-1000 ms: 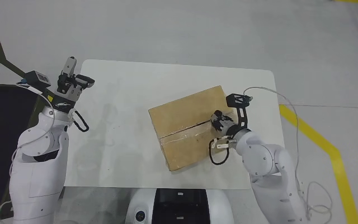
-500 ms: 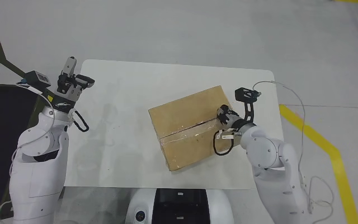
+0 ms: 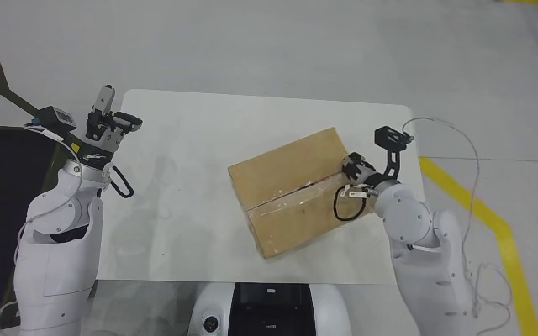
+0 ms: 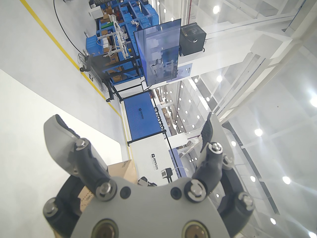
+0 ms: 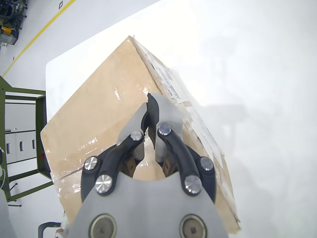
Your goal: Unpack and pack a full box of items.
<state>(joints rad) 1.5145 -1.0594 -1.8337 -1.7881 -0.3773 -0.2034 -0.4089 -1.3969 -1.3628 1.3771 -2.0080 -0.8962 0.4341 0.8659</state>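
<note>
A brown cardboard box (image 3: 290,190), flaps closed and sealed with clear tape along the seam, sits askew on the white counter (image 3: 193,160)
</note>
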